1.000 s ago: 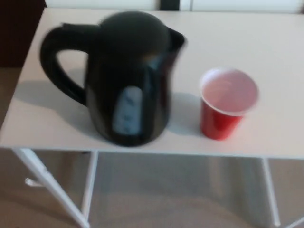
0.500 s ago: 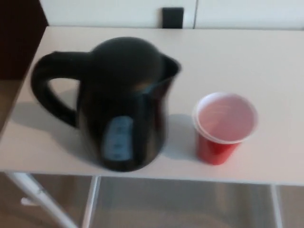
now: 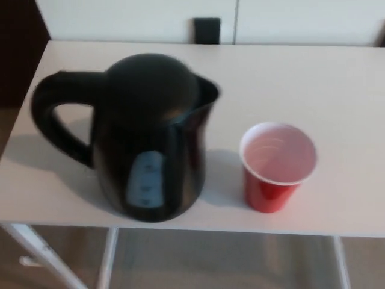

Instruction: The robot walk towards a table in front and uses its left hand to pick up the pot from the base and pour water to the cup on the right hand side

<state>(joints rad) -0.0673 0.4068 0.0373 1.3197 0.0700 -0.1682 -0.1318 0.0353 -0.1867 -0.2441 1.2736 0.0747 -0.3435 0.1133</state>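
A big black pot (image 3: 147,138) stands on a white table (image 3: 313,78). It fills the left and middle of the picture. Its round handle (image 3: 51,117) sticks out to the left side of the frame. Its spout (image 3: 207,93) points to the right. A pale blue window (image 3: 146,179) runs down its front. The bottom of the pot looks dark and blurry, so the base under it is hard to tell apart from the pot.

A red cup (image 3: 277,165) stands on the table at the lower right of the middle, near the pot but not touching it. The cup is upright and white inside. It looks empty.

White table legs (image 3: 36,253) show at the bottom of the picture.

No robot hand is in the picture, so nothing can be told about the fingers.
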